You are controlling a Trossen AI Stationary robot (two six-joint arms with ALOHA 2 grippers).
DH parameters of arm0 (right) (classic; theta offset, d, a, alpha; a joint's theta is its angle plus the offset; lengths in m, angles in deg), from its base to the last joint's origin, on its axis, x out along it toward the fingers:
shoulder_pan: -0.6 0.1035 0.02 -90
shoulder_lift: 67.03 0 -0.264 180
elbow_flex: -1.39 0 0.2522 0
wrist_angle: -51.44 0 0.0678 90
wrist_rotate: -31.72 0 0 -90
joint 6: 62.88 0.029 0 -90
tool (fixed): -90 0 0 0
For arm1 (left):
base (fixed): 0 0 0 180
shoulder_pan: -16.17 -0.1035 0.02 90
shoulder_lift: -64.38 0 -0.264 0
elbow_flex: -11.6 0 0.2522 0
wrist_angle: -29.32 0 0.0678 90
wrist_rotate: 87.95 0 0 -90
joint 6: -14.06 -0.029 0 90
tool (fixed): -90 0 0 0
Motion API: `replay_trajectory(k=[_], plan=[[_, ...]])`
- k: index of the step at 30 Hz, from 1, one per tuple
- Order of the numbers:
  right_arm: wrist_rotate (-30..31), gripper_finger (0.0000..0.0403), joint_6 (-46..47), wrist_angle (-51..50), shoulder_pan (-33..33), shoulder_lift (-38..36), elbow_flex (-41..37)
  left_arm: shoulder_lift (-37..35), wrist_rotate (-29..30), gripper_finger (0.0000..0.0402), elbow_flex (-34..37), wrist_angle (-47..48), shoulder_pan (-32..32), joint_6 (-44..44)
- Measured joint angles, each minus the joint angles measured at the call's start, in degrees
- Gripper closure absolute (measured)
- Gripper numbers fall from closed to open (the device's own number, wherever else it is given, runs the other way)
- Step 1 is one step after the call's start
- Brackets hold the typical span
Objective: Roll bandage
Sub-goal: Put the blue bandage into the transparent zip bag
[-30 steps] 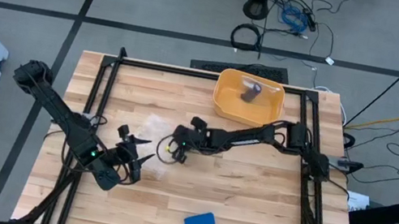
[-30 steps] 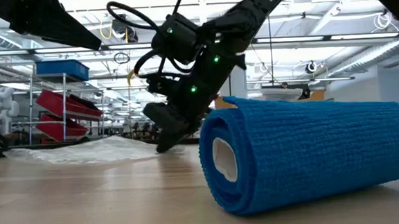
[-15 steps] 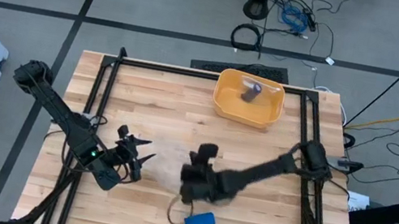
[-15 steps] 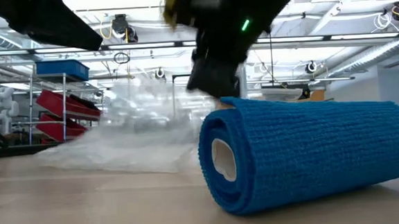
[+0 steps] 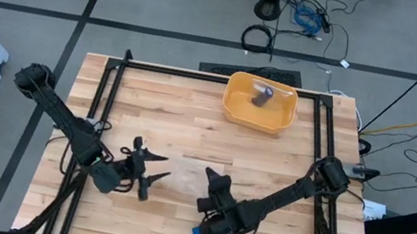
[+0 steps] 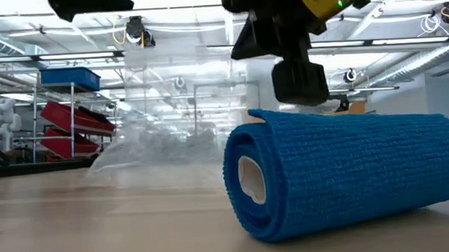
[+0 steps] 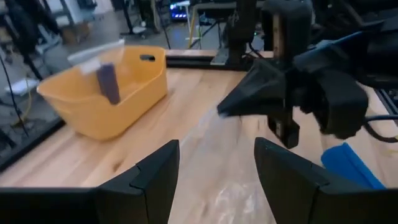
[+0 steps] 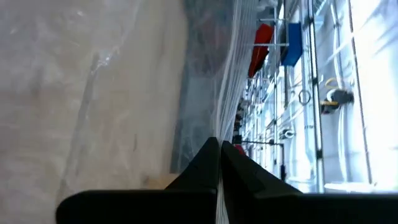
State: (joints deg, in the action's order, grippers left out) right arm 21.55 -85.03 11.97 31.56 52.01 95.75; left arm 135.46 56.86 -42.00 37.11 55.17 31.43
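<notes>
The blue bandage [image 6: 344, 173] lies on its side on the bench [image 5: 192, 114], near the front edge, already wound into a roll with its hollow core showing in the low view. The right end effector [image 8: 219, 163] sits directly above it, fingers pressed together on a clear plastic zip bag, which hangs from the grip and trails to the bench behind the roll. The left end effector [image 7: 214, 165] is held well above the bench to the left of the roll, fingers apart and holding nothing, facing the right arm and the yellow basket [image 5: 259, 102] at the far edge. Judged from this, the step in hand is holding up the bag for the left end effector to take hold of rather than rolling. The next move likely calls for bringing the left end effector to the bag, clear of the bandage, without dragging it across the roll.
</notes>
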Motion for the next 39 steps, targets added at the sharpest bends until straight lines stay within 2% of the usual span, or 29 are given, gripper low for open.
replay_trajectory(k=[3, 10, 16, 18, 27, 39], plan=[[-0.21, 0.0403, -4.66, 0.1, 0.22, 0.0, -0.24, 0.35, -0.12, 0.0187, 0.0, -1.77, -0.15, -3.27], [-0.3, 0.0403, -24.91, 3.49, 1.62, 0.0, -0.31, 2.41, -0.84, 0.0187, 0.0, -1.83, -3.37, -4.29], [-0.35, 0.0403, -30.62, 11.2, 1.9, -0.02, -0.28, 5.68, -11.33, 0.0187, 0.0, -6.58, -7.01, -7.84], [-0.35, 0.0403, -31.34, 11.85, 1.98, -0.02, -0.28, 6.77, -13.36, 0.0187, 0.0, -8.21, -7.57, -9.72], [-0.35, 0.0403, -31.31, 11.82, 2.3, -0.04, -0.28, 7.39, -14.11, 0.0192, 0.0, -8.45, -8.45, -11.05], [-0.35, 0.0403, -31.51, 12.27, 2.27, -0.04, -0.28, 7.59, -13.96, 0.0292, 0.0, -2.7, -11.09, -7.21]])
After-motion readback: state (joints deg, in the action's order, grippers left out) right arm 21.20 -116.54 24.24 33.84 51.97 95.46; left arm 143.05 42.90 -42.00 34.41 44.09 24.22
